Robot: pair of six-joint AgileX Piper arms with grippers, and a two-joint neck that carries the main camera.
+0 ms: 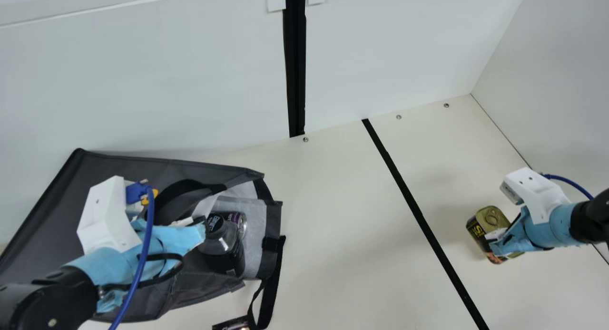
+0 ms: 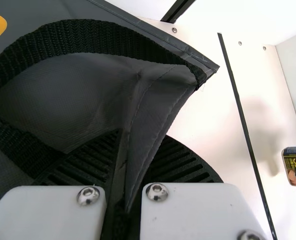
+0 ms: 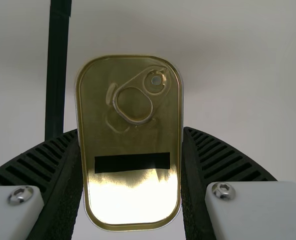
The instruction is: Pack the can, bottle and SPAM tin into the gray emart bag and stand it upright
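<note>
In the main view my left gripper [image 1: 200, 221] is at the mouth of the gray bag [image 1: 119, 163], which lies on its side with its opening to the right. The left wrist view has my left gripper [image 2: 122, 185] shut on a fold of the bag's fabric [image 2: 155, 110], below a black handle. Inside the mouth lie the bottle [image 1: 221, 247] and, beside it, the can [image 1: 238, 220]. At the far right, my right gripper [image 1: 495, 239] holds the SPAM tin [image 1: 490, 219]; the right wrist view shows the tin's lid [image 3: 132, 140] between both fingers of my right gripper [image 3: 132, 165].
A black strap [image 1: 270, 289] hangs from the bag's mouth towards the front edge, beside a small dark printed item [image 1: 233, 324]. A black line [image 1: 418, 213] crosses the cream table [image 1: 342, 235] between the arms. White walls [image 1: 395, 49] stand behind and at the right.
</note>
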